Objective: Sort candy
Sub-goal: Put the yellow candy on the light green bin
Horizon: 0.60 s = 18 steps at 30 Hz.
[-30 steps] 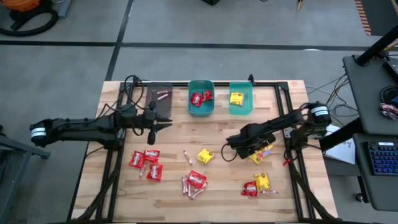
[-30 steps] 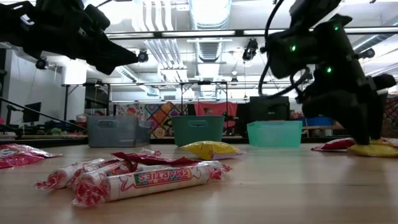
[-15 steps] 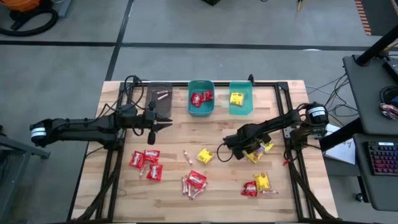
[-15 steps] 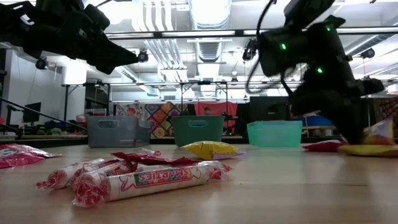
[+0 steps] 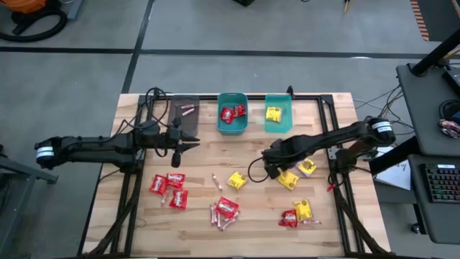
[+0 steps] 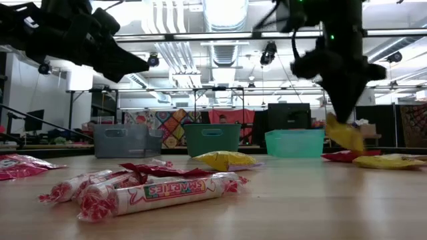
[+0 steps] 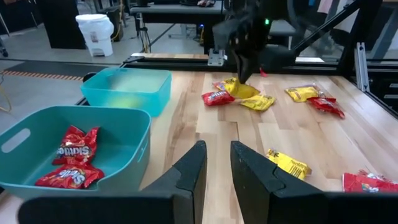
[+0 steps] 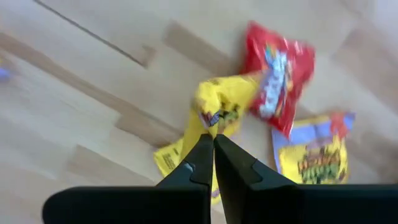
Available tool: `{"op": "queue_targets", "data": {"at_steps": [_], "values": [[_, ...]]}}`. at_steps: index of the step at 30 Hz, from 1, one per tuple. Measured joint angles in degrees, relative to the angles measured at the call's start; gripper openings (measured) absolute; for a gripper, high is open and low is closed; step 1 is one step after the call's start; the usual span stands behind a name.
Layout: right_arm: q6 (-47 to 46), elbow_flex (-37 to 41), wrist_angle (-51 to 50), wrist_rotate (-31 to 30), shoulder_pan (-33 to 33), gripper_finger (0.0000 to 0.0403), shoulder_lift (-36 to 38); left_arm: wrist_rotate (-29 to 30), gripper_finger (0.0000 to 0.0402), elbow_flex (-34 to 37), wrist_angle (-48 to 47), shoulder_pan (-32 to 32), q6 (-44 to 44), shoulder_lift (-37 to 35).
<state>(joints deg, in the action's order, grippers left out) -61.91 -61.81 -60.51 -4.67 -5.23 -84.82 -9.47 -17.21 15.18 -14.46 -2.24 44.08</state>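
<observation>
Now, right fingers [image 8: 213, 144]: pinched tight on the top edge of a yellow packet [image 8: 214, 109] — it hangs below them, clear of the counter [image 5: 205, 162], long axis pointing down.
Packet to goal: the teal bin [image 5: 278, 124] that already holds a yellow packet lies just beyond the right gripper [image 5: 274, 164], toward the counter's far edge — a short carry away from the pile.
Nearer arm: the right; the left gripper [image 5: 188, 146] hovers well apart, near the grey bin [image 5: 184, 119], fingers [image 7: 188, 174] slightly parted and holding nothing.
Rest of candy: red and yellow packets and sticks scattered on the counter.
</observation>
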Motion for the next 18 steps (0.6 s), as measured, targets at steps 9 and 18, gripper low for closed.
{"op": "queue_targets", "data": {"at_steps": [9, 18], "values": [[13.2, -0.7, 12.8, -13.9, 5.0, 0.0009, 7.5, 0.0, 0.0056, 0.0, 1.7, 0.0, 0.4, 0.9], [27.6, -0.7, 22.8, -24.1, 22.1, 0.0009, 11.0, 0.0, 0.0056, 0.0, 2.4, 0.0, 2.9, 1.2]]}}
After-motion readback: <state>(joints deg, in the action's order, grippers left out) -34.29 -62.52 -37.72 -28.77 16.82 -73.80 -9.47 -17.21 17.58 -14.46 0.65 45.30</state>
